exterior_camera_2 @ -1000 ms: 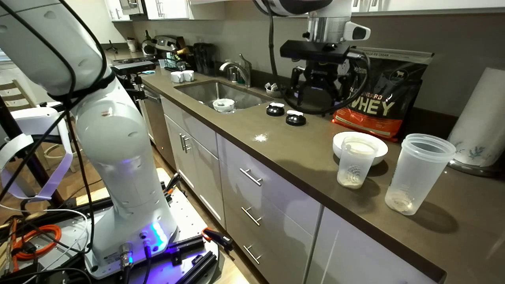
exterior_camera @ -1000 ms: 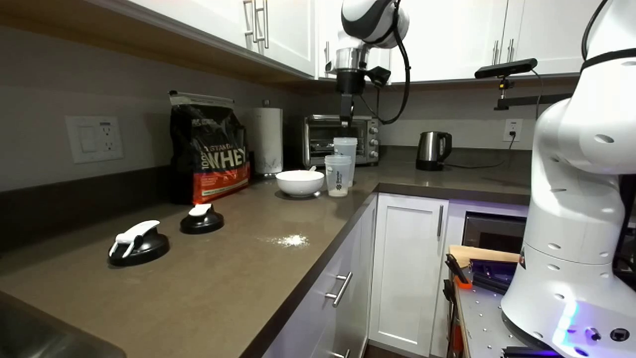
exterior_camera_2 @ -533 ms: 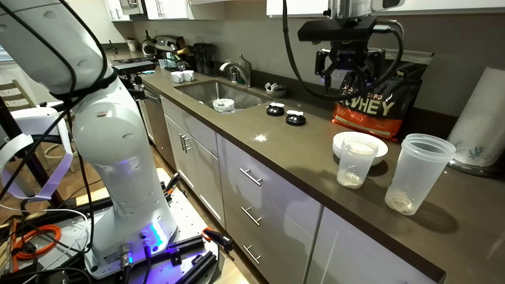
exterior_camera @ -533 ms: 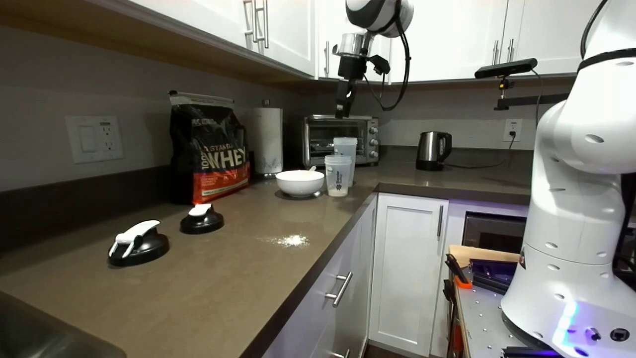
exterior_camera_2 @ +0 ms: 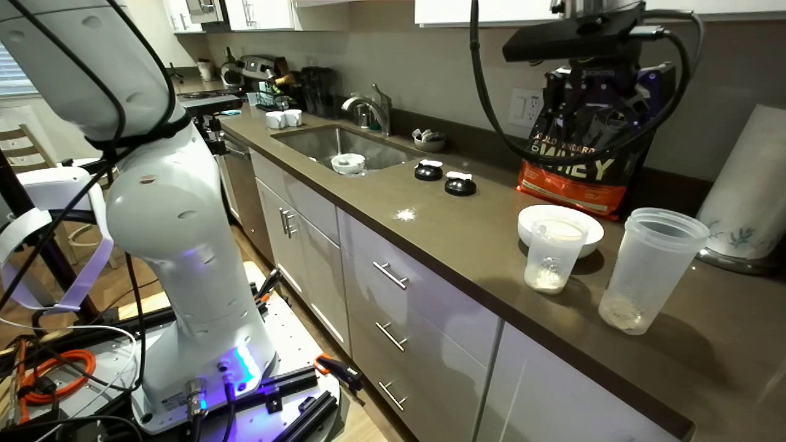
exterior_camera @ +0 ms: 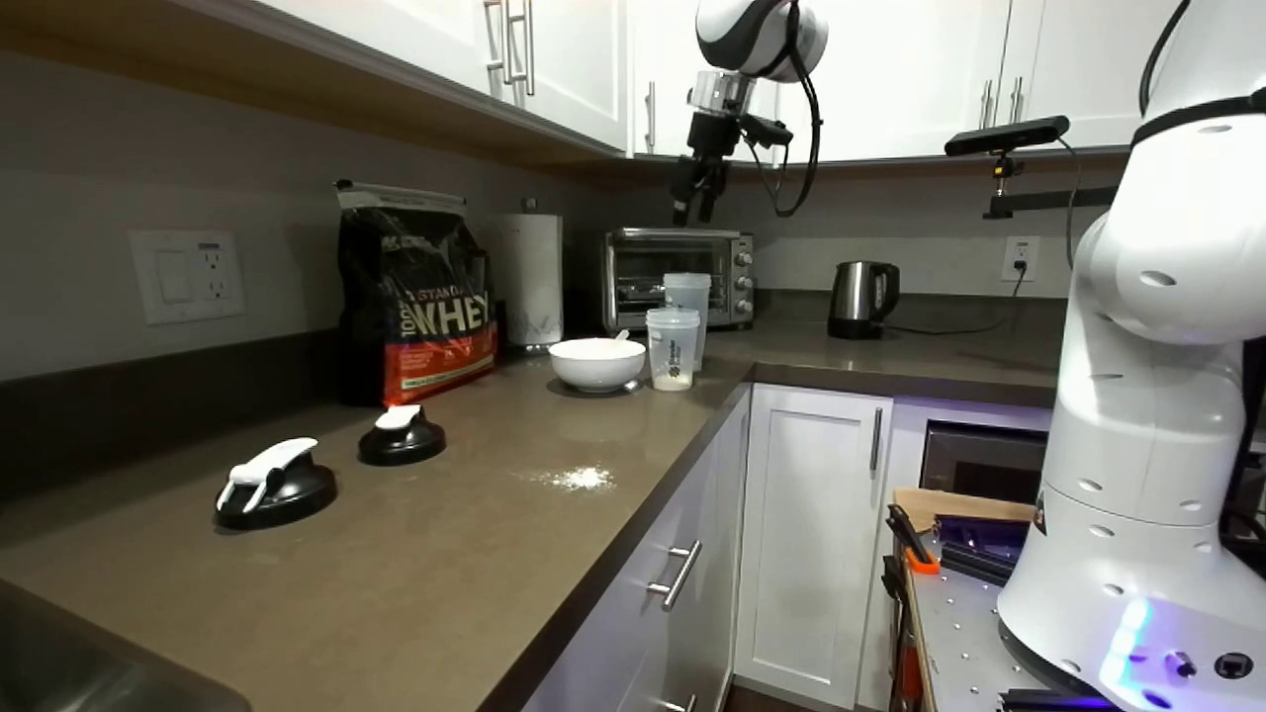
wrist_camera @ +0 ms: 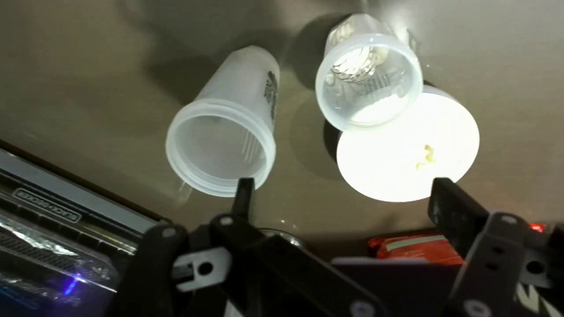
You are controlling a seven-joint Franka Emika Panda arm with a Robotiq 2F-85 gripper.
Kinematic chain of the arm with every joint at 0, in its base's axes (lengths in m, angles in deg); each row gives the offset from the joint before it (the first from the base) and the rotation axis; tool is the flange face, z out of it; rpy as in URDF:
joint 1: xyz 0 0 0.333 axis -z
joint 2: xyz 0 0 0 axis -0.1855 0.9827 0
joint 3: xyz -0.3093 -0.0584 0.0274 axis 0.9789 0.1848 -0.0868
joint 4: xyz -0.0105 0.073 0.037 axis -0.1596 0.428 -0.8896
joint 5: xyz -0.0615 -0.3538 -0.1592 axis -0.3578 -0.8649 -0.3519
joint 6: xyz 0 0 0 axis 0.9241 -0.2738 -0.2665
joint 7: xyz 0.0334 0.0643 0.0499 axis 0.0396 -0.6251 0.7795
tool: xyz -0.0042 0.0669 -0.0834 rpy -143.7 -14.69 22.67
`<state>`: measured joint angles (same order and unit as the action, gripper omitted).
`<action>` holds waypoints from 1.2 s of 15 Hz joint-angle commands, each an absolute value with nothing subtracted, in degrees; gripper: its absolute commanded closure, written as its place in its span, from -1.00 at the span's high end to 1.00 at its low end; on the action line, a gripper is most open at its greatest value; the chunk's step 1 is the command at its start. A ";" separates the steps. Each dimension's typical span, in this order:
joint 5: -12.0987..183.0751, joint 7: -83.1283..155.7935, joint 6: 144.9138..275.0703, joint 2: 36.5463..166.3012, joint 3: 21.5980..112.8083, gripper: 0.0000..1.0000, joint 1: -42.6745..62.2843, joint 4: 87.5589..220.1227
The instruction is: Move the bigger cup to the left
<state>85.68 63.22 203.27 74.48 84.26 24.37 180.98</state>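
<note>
The bigger cup, a tall translucent whitish tumbler, stands upright on the counter in both exterior views (exterior_camera_2: pixel 651 276) (exterior_camera: pixel 691 297), partly behind the shorter cup in one of them. It shows at the upper left in the wrist view (wrist_camera: pixel 240 90). The shorter translucent cup (exterior_camera_2: pixel 552 261) stands beside it, against the white bowl (exterior_camera: pixel 596 368), with pale powder inside. My gripper (wrist_camera: pixel 343 189) is open and empty, high above the cups and bowl. It hangs tilted above the toaster oven's level in an exterior view (exterior_camera: pixel 693 210). In the wrist view, the left fingertip overlaps the bigger cup's rim in the picture.
A whey bag (exterior_camera: pixel 435 326) and paper towel roll (exterior_camera_2: pixel 752 184) stand along the wall. A toaster oven (exterior_camera: pixel 633 262) and kettle (exterior_camera: pixel 857 302) are farther back. Two black lids (exterior_camera: pixel 277 489) (exterior_camera: pixel 401 440) lie on the counter. Upper cabinets (exterior_camera: pixel 579 59) hang above.
My gripper has risen, tilted and turned slightly; in an exterior view it has shifted right, towards the side where the cups stand. The cups and bowl have not moved.
</note>
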 commanded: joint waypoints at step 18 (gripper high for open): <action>91.31 48.35 206.06 85.66 87.70 1.00 32.54 176.44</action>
